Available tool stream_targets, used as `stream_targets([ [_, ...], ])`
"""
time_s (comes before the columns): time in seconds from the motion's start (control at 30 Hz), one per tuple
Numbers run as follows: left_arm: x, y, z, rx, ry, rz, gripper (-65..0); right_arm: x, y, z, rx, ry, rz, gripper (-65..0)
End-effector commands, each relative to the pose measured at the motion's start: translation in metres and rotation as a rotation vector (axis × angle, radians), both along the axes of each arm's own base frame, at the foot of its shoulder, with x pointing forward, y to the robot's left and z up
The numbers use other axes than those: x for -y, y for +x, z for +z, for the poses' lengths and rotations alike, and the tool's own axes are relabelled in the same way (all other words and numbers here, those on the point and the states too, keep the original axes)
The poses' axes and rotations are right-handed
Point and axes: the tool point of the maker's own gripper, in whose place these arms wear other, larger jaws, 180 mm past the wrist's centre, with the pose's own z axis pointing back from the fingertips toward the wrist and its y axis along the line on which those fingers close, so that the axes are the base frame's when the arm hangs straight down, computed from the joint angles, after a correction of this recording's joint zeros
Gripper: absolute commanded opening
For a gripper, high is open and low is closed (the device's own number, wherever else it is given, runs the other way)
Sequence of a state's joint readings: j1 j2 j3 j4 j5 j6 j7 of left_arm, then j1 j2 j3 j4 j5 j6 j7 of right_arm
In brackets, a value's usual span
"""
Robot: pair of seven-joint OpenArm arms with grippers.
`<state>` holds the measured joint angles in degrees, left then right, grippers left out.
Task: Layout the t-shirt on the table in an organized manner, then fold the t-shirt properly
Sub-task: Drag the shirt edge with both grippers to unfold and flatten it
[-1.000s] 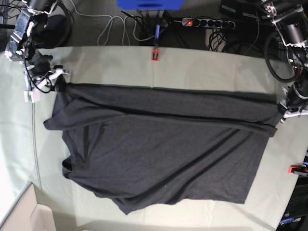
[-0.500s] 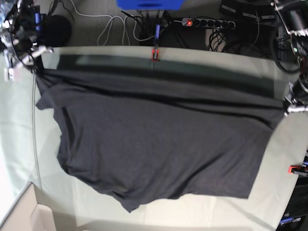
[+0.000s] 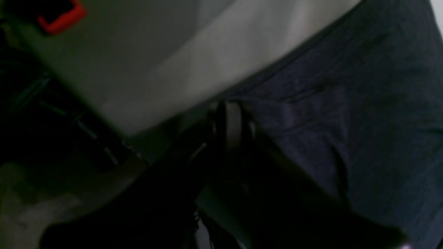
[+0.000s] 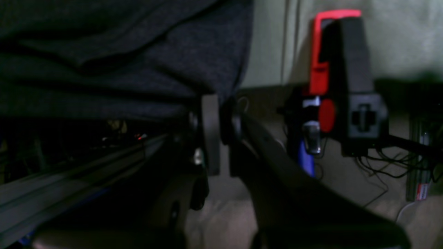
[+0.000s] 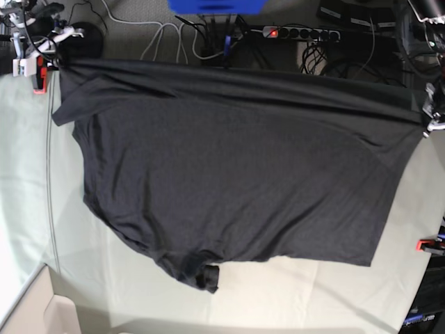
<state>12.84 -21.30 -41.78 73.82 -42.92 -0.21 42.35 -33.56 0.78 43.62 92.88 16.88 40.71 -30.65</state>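
Both pairs of fingers are clenched on the t-shirt [image 5: 236, 167]. In the right wrist view the right gripper [image 4: 221, 121] has its fingers [image 4: 210, 131] pressed nearly together, with a corner of the dark fabric pinched between them. In the left wrist view the left gripper [image 3: 231, 124] bites the shirt's edge the same way, its pads [image 3: 232, 126] closed flat on the cloth.

Seen from the base camera, the t-shirt is stretched wide between the two grippers along the far edge of the table [image 5: 292, 299]. The right gripper [image 5: 47, 43] holds one corner at the picture's upper left and the left gripper [image 5: 432, 115] holds the other at the right edge. From that taut top line the shirt spreads over most of the table, its lower edge slanting and a small folded bit of cloth sticking out at the bottom. One sleeve pokes out at the upper left, just under the right gripper.

A red clamp [image 5: 39, 78] sits on the table edge just beside the right gripper; in the right wrist view the same clamp [image 4: 328, 69] stands close to the fingers but apart from them. Another red clamp [image 5: 425, 244] grips the table's right edge, clear of the shirt. Beyond the far edge lie a power strip [image 5: 299, 33], loose cables [image 5: 163, 38] and a blue object [image 5: 215, 5].
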Motion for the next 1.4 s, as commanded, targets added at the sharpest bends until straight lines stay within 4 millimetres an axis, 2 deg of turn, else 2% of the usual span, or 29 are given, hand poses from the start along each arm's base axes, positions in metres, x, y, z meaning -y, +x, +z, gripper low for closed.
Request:
stream_targets([
  [0.0, -0.018, 0.008, 0.019, 0.042, 0.064, 0.014, -64.8, 0.005, -0.002, 0.003, 0.004, -0.015, -0.002, -65.0],
  [0.17, -0.017, 0.008, 0.018, 0.041, 0.061, 0.013, -64.8, -0.005, -0.007, -0.014, -0.032, 0.033, 0.004, -65.0],
  [0.3, -0.017, 0.006, 0.017, 0.036, 0.061, 0.013, -64.8, -0.009, -0.007, -0.016, -0.033, 0.042, 0.009, -65.0],
  [0.43, -0.017, -0.010, 0.009, -0.006, 0.065, 0.005, -64.5, -0.011, -0.008, -0.017, -0.040, 0.043, 0.019, -64.4],
  [0.67, -0.015, -0.010, 0.008, -0.004, 0.057, 0.005, -63.5, -0.009, -0.010, -0.016, -0.043, 0.040, 0.016, -41.0],
  [0.77, -0.016, -0.009, 0.009, 0.001, 0.058, 0.007, -56.1, -0.004, -0.012, -0.015, -0.041, 0.032, 0.002, -35.9],
  [0.93, -0.016, -0.007, 0.012, 0.007, 0.063, 0.004, -35.4, 0.015, -0.012, -0.001, -0.014, -0.017, -0.038, -35.5],
  [1.07, -0.016, -0.006, 0.014, 0.011, 0.067, 0.002, -23.6, 0.027, -0.009, 0.015, 0.023, -0.065, -0.067, -35.5],
  [1.2, -0.016, -0.002, 0.019, 0.026, 0.075, -0.004, -21.8, 0.037, -0.005, 0.027, 0.048, -0.098, -0.086, -35.2],
  [1.37, -0.017, 0.006, 0.026, 0.048, 0.082, -0.007, -21.8, 0.035, 0.006, 0.027, 0.066, -0.091, -0.081, -35.2],
])
